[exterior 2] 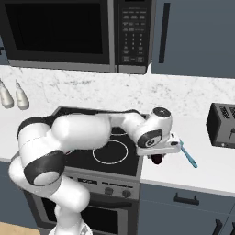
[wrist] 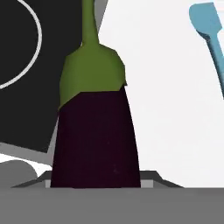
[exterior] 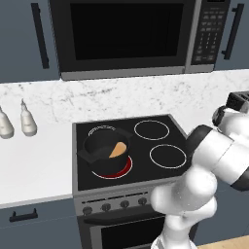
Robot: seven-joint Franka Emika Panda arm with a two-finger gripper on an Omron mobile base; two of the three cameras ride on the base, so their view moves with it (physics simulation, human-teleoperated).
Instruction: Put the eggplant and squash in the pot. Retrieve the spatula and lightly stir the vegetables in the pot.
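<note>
The eggplant (wrist: 96, 135), dark purple with a green cap and stem, stands large between the jaws in the hand view. My gripper (exterior 2: 158, 157) is shut on the eggplant (exterior 2: 157, 159), low over the white counter just right of the stove. The teal spatula (exterior 2: 187, 153) lies on the counter right of the hand, and its flat end is the spatula (wrist: 209, 22) part at the top right of the hand view. The dark pot (exterior: 97, 135) sits on the front left burner. The tan squash (exterior: 116, 151) lies inside it.
The burner under the pot glows red (exterior: 125, 169). A dark toaster (exterior 2: 222, 125) stands at the right end of the counter. Two pale bottles (exterior: 28, 121) stand on the left counter by the wall. A microwave (exterior: 126, 34) hangs above the stove.
</note>
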